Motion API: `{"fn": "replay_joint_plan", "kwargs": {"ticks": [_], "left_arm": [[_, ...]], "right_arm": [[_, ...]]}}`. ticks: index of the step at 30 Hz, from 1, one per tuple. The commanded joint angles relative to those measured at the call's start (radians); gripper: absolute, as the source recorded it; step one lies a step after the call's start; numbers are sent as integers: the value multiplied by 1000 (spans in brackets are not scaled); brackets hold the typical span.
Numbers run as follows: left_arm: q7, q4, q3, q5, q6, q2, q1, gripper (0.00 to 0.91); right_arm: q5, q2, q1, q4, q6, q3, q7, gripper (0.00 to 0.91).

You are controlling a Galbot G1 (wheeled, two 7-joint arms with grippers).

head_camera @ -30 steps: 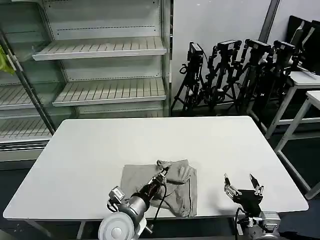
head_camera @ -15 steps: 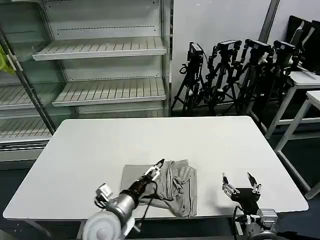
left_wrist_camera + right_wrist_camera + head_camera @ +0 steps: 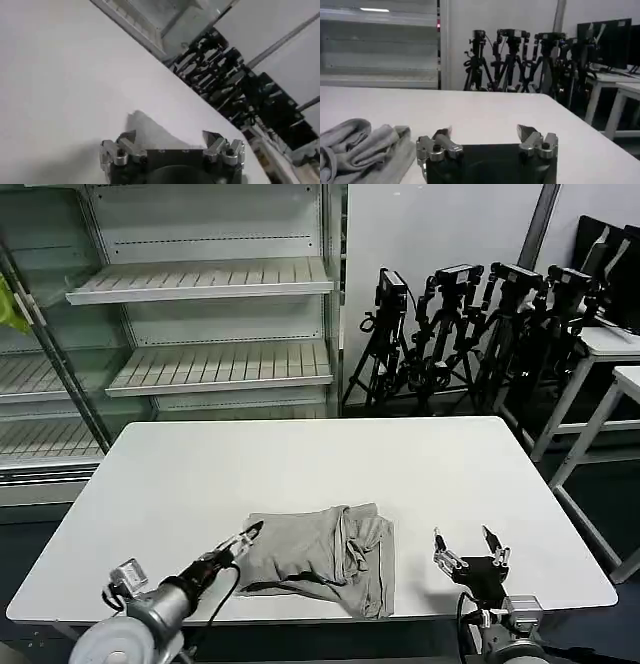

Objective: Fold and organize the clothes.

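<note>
A grey shirt (image 3: 322,556) lies folded but rumpled at lower centre of the white bench (image 3: 300,464). Left gripper (image 3: 247,535), fingers wide, empty, beside it; right gripper (image 3: 467,545) wide, empty. Tidying likely remains.

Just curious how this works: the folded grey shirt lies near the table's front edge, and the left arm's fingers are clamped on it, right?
Not quite. The shirt does lie near the table's front edge, but the left gripper is open, at the shirt's left edge and clamping nothing. The left wrist view shows its fingers spread with the shirt's corner in view between them.
</note>
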Motion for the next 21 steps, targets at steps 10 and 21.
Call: {"fn": "replay_joint_plan", "kwargs": {"ticks": [10,21], "left_arm": [[78,143,30,-44,47,55,-13,907],[90,142,114,-8,45,19,-49,907]], "right_arm": [[1,-10,-24,28,-2,28,-1,907],[2,-6,-45,50,-5,51,-1,907]]}}
